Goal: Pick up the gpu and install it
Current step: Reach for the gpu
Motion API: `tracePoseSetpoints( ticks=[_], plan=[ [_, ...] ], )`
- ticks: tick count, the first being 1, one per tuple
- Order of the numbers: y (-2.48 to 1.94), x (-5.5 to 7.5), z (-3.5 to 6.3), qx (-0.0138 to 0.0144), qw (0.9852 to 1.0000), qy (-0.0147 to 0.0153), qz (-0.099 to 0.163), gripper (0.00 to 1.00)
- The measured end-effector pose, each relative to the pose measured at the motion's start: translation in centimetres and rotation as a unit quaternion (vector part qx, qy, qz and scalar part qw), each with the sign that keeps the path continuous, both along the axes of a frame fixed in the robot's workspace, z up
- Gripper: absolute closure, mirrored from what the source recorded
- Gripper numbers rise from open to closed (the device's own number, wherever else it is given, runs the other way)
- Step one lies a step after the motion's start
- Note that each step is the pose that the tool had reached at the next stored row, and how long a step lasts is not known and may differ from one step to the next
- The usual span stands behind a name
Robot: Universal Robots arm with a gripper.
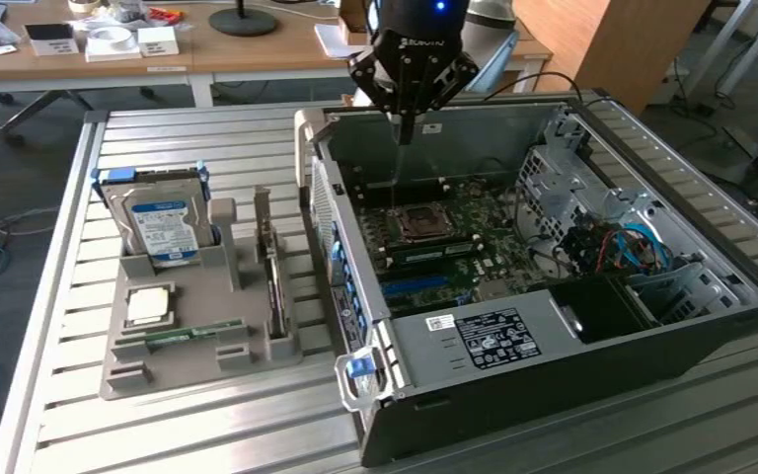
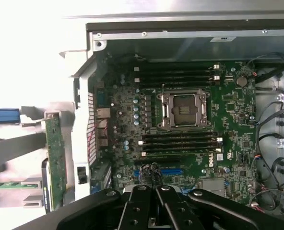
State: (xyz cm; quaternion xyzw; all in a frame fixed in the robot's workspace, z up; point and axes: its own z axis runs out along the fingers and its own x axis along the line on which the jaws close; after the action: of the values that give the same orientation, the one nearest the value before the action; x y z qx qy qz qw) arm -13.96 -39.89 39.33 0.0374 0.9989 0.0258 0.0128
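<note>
jaws: pressed together and empty, hanging over the open computer case (image 1: 590, 370), above its motherboard (image 1: 485, 247).
gpu (image 1: 273, 286): on edge in the grey holder (image 1: 129, 380) just beside the case, on the tabletop (image 1: 63, 434).
handling: likely light, stiff, fragile; the bare upper edge looks the safest place to pinch.
count: one gpu, one hard drive (image 1: 162, 222), one ram stick (image 1: 194, 334).

The gripper (image 1: 406, 126) was black, with a blocky body that carried pale lettering too small to read and a small blue light (image 1: 440, 5) above it. Its jaws were flat black linkage bars narrowing to slim tips, joined by round silvery pivot pins (image 2: 142, 188). The arm (image 1: 492, 22) behind it was light grey and rounded.
</note>
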Motion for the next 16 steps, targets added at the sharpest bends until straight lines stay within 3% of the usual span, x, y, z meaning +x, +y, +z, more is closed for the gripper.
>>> tracePoseSetpoints(
  ticks=[7,16],
  plan=[
    [0.0,-1.0,0.0,0.0028,1.0,-0.0005,0.0,0.89],
    [0.0,-2.3,0.0,0.0041,1.0,-0.0008,0.0,0.89]
  ],
)
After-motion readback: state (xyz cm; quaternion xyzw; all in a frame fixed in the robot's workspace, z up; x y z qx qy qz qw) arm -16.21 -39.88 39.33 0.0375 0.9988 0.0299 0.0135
